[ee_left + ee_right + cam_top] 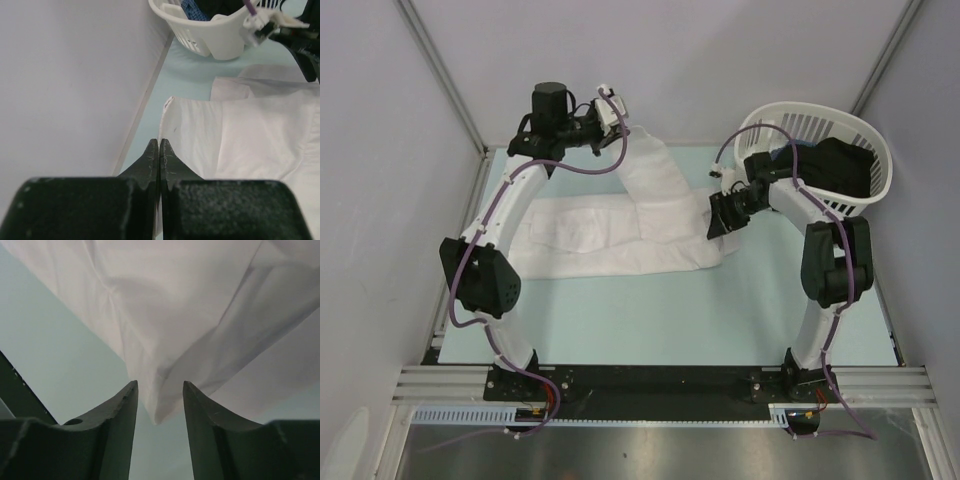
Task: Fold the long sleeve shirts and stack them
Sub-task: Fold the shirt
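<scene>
Left gripper (159, 143): jaws pressed flat together, with the hem of the white long sleeve shirt (620, 236) just beyond and to the right of their tips. Some of the cloth is pinched between them. Right gripper (160, 386): jaws apart, with a folded corner of the same shirt lying in the gap between them and the pale table (650, 320) beneath. Behind the right gripper, a white slatted basket (802, 124) holds dark clothing (840, 165).
</scene>
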Robot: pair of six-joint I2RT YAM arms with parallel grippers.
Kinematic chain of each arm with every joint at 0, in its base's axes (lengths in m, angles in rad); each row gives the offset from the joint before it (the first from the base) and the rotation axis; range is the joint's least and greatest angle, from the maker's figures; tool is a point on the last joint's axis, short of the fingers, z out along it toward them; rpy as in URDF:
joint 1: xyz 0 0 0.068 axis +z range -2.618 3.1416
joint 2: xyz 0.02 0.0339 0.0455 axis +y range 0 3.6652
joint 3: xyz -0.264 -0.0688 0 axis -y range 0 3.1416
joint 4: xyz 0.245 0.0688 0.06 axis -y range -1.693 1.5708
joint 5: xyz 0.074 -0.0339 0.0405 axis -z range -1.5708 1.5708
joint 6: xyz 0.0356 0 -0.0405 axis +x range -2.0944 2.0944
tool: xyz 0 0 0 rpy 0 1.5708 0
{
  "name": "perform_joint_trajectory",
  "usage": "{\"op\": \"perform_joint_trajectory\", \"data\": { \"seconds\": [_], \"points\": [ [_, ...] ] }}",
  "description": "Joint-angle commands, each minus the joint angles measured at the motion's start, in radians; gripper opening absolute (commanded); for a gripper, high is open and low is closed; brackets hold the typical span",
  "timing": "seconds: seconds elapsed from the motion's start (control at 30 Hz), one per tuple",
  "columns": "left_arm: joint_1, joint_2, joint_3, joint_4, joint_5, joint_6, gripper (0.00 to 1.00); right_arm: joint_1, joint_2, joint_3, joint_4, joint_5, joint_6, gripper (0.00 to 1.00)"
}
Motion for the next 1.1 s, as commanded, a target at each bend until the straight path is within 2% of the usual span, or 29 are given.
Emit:
{"op": "perform_joint_trajectory", "data": {
  "seconds": [0.0, 0.03, 0.1, 0.2, 0.23, 0.33, 0.37, 0.43, 0.47, 0.5, 0.53, 0.57, 0.67, 0.77, 0.8, 0.87, 0.9, 0.97, 1.07],
  "points": [
    [0.015, -0.01, -0.005, 0.067, 0.108, 0.008, 0.0, -0.002, 0.076, 0.036, -0.155, 0.006, -0.005, 0.43],
    [0.022, -0.011, -0.011, 0.067, 0.12, 0.011, 0.0, -0.002, 0.093, 0.047, -0.189, 0.008, -0.008, 0.37],
    [0.032, -0.009, -0.017, 0.063, 0.145, 0.023, 0.0, -0.003, 0.131, 0.048, -0.212, 0.019, -0.018, 0.3],
    [0.053, -0.017, -0.034, 0.047, 0.194, 0.058, 0.0, -0.006, 0.154, 0.041, -0.231, 0.057, -0.021, 0.13],
    [0.065, -0.021, -0.044, 0.035, 0.214, 0.075, 0.0, -0.006, 0.165, 0.04, -0.229, 0.084, -0.018, 0.05],
    [0.105, -0.035, -0.066, -0.061, 0.318, 0.214, 0.0, -0.008, 0.177, 0.037, -0.223, 0.132, -0.007, 0.0],
    [0.114, -0.037, -0.07, -0.113, 0.346, 0.353, 0.0, -0.008, 0.179, 0.033, -0.223, 0.14, -0.004, 0.0],
    [0.131, -0.044, -0.081, -0.273, 0.366, 0.492, 0.0, -0.008, 0.182, 0.027, -0.221, 0.155, 0.004, 0.0],
    [0.134, -0.043, -0.081, -0.337, 0.366, 0.664, 0.0, -0.007, 0.182, 0.019, -0.223, 0.157, 0.005, 0.0],
    [0.139, -0.038, -0.078, -0.488, 0.343, 0.752, 0.0, -0.008, 0.183, 0.016, -0.223, 0.163, 0.007, 0.0],
    [0.147, -0.027, -0.068, -0.561, 0.331, 0.837, 0.0, -0.008, 0.183, 0.011, -0.221, 0.164, 0.008, 0.0],
    [0.151, -0.017, -0.061, -0.701, 0.32, 0.992, 0.0, -0.008, 0.182, 0.008, -0.221, 0.166, 0.01, 0.0],
    [0.174, 0.011, -0.067, -0.838, 0.26, 1.167, 0.0, -0.01, 0.177, 0.001, -0.218, 0.169, 0.016, 0.0],
    [0.191, 0.014, -0.106, -0.833, 0.239, 1.219, 0.0, -0.013, 0.167, 0.01, -0.235, 0.146, 0.008, 0.13],
    [0.19, 0.014, -0.107, -0.83, 0.245, 1.218, 0.0, -0.017, 0.139, 0.011, -0.241, 0.105, 0.002, 0.26],
    [0.187, 0.008, -0.118, -0.83, 0.278, 1.232, 0.0, -0.022, 0.104, 0.016, -0.241, 0.066, -0.01, 0.4],
    [0.182, -0.01, -0.129, -0.832, 0.288, 1.249, 0.0, -0.028, 0.055, 0.017, -0.241, 0.021, -0.031, 0.51],
    [0.171, -0.039, -0.185, -0.83, 0.297, 1.325, 0.0, -0.031, 0.006, 0.033, -0.223, -0.036, -0.053, 0.57],
    [0.161, -0.072, -0.236, -0.833, 0.317, 1.374, 0.0, -0.028, -0.091, 0.028, -0.073, -0.148, -0.044, 0.76]
  ]
}}
